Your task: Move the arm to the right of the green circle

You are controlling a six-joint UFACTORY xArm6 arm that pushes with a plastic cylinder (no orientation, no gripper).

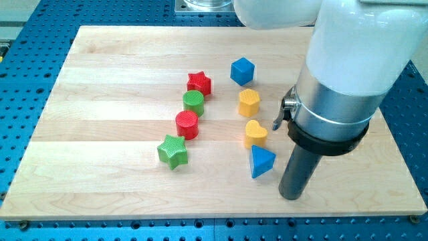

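The green circle (193,102) sits left of the board's centre, between a red star (199,83) above it and a red circle (187,124) below it. My tip (291,196) rests on the wooden board (100,174) at the lower right, far to the right of the green circle and lower in the view. It stands just right of a blue triangle (261,161), not touching it. The white and grey arm body (341,80) looms over the board's right side.
A green star (173,151) lies below the red circle. A blue cube-like block (243,70), a yellow hexagon-like block (249,102) and a yellow heart (255,133) form a column between the green circle and my tip.
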